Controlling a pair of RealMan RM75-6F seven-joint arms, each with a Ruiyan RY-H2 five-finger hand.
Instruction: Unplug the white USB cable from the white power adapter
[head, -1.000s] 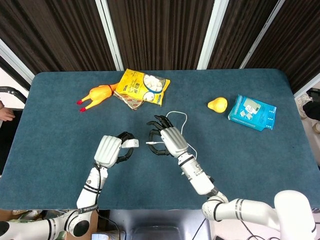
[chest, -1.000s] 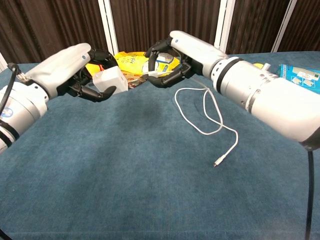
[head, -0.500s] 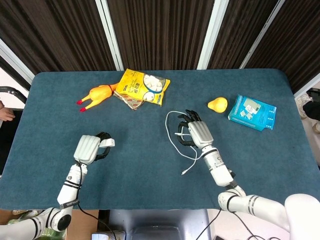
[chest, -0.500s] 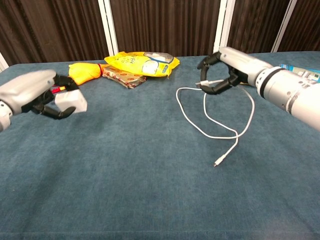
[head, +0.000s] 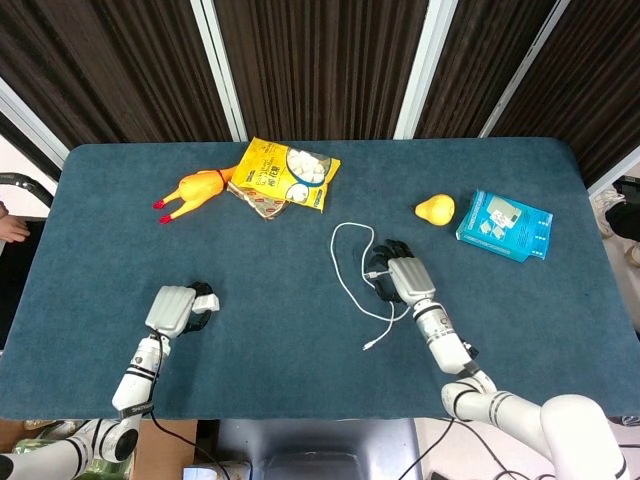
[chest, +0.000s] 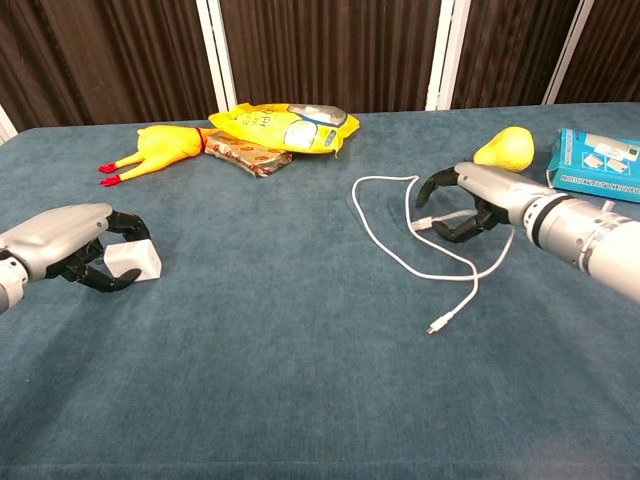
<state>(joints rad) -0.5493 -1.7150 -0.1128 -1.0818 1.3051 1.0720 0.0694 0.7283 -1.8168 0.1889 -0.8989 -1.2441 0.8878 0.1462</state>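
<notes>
The white power adapter (head: 206, 302) (chest: 135, 262) sits low at the table's front left, and the fingers of my left hand (head: 172, 308) (chest: 68, 246) curl around it. The white USB cable (head: 335, 250) (chest: 405, 266) is separate from the adapter. It lies in loops on the blue table (head: 300, 380) right of centre. My right hand (head: 407, 279) (chest: 472, 197) rests low beside the loops and is open, with the cable's plug end (chest: 425, 222) loose between thumb and fingers. The cable's small far connector (head: 368, 347) (chest: 432, 327) lies free on the cloth.
A yellow rubber chicken (head: 195, 190) (chest: 160, 150) and a yellow snack bag (head: 285, 175) (chest: 285, 125) lie at the back left. A yellow pear (head: 435, 209) (chest: 503, 147) and a blue box (head: 505, 224) (chest: 600, 160) lie at the back right.
The two hands have moved apart, the left with the adapter going left and down, the right with the cable end going right and down. The cable loops now lie on the table.
</notes>
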